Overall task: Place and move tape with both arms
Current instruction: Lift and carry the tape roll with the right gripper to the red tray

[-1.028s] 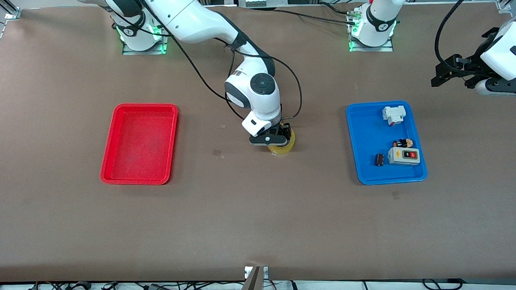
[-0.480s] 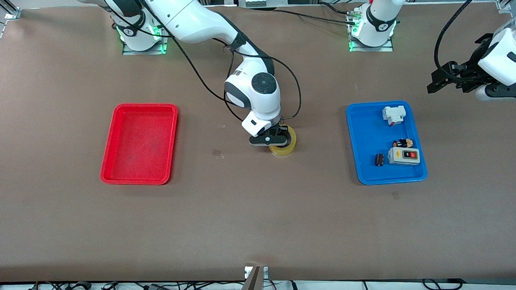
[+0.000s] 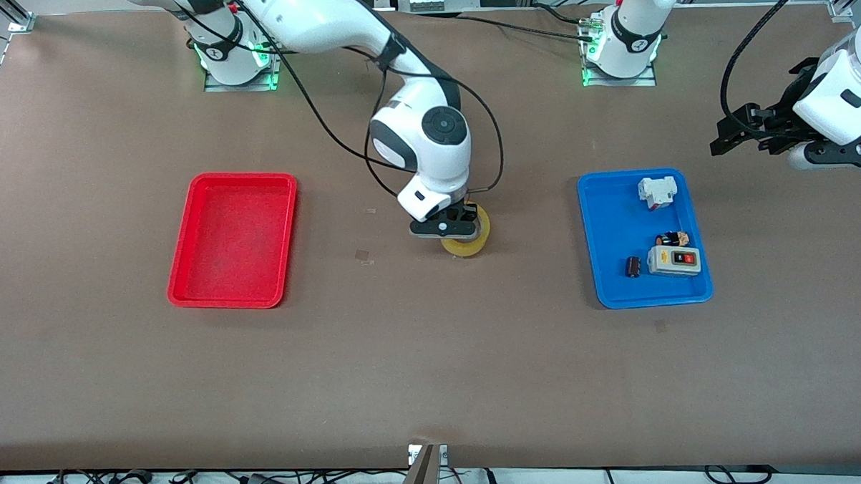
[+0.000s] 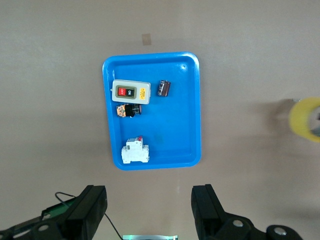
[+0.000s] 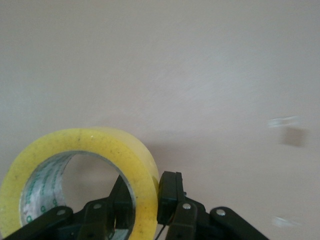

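Note:
The tape [image 3: 466,246], a translucent yellow ring, is at the middle of the table between the two trays. My right gripper [image 3: 453,225] is shut on its wall, one finger inside the ring and one outside. In the right wrist view the tape [image 5: 75,142] hangs roughly flat, its wall between the fingers of the right gripper [image 5: 146,192], low over the table. My left gripper [image 3: 727,135] is open and empty, up in the air over the bare table at the left arm's end. In the left wrist view the left gripper [image 4: 149,200] has its jaws wide apart, and the tape [image 4: 302,117] shows at the edge.
A blue tray [image 3: 601,214] toward the left arm's end holds a white breaker [image 3: 656,191], a grey switch box [image 3: 675,261], a small black cylinder [image 3: 632,266] and a small orange-black part. It also shows in the left wrist view [image 4: 190,115]. A red tray [image 3: 233,238] lies toward the right arm's end.
My right gripper has risen a little with the tape and shifted slightly toward the right arm's end. My left gripper has drifted a little toward the blue tray.

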Available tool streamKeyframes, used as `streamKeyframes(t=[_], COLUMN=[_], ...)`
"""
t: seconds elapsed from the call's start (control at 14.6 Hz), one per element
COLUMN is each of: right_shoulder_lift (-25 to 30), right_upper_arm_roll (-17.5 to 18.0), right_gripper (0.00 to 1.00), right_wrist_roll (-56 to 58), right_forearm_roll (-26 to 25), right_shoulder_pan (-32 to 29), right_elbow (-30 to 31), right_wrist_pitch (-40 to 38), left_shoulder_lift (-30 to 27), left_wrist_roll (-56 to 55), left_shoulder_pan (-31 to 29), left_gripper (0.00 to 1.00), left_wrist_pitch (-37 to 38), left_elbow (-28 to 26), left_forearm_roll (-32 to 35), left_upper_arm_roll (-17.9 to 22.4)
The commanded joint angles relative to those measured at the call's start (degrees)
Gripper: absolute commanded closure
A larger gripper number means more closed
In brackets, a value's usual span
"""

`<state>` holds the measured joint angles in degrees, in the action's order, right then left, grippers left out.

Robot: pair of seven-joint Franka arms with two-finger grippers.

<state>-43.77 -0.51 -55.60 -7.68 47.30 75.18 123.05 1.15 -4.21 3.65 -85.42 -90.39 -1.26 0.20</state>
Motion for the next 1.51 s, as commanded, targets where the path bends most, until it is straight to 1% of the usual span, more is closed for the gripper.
streamKeyframes(t=[0.0,0.07,0.21,0.48,0.62,0.69,0.82,0.96,1.1,1.23,1.44], right_shoulder_lift=[8.7,11.0,16.1,27.7,32.2,33.4,35.1,35.9,36.6,36.0,32.1], right_upper_arm_roll=[0.4,0.5,0.5,0.7,0.8,0.8,0.8,0.8,0.5,0.5,0.6], right_gripper=[0.99,0.99,0.99,0.98,0.98,0.98,0.98,0.98,0.98,0.98,0.97], right_wrist_roll=[-0.8,-0.7,2.3,13.7,21.2,24.0,30.4,38.6,45.0,50.3,55.7], right_forearm_roll=[-0.8,-0.8,-0.8,-0.2,0.0,0.0,1.2,4.7,7.1,7.2,7.2], right_shoulder_pan=[-4.0,-5.5,-9.0,-18.3,-23.5,-25.5,-29.4,-34.4,-37.4,-41.0,-44.9], right_elbow=[5.9,7.9,13.9,30.8,38.3,40.7,44.6,47.7,50.2,52.3,52.9], right_wrist_pitch=[-2.1,-1.8,-1.8,2.3,5.1,6.0,7.2,7.4,7.7,10.9,15.4], left_shoulder_lift=[-1.5,-1.5,-1.5,-1.9,-1.9,-1.9,-1.9,-1.9,-1.9,-1.9,-1.9], left_wrist_roll=[0.3,0.3,0.3,0.3,0.3,0.3,0.3,0.3,0.3,0.3,0.3], left_shoulder_pan=[-0.2,-0.2,-0.2,-0.2,-0.2,-0.2,-0.1,-0.2,-0.2,-0.2,-0.1], left_gripper=[0.00,0.00,0.00,0.00,0.00,0.00,0.00,0.00,0.00,0.00,0.00], left_wrist_pitch=[0.3,0.3,0.3,0.3,0.3,0.3,0.3,0.3,0.3,0.3,0.3], left_elbow=[-1.3,-1.3,-1.4,-1.8,-1.8,-1.8,-1.8,-1.8,-1.8,-1.8,-1.8], left_forearm_roll=[-0.6,-0.6,-0.6,-0.5,-0.5,-0.5,-0.5,-0.5,-0.5,-0.5,-0.5], left_upper_arm_roll=[0.2,0.2,0.2,0.2,0.2,0.2,0.2,0.2,0.2,0.2,0.2])
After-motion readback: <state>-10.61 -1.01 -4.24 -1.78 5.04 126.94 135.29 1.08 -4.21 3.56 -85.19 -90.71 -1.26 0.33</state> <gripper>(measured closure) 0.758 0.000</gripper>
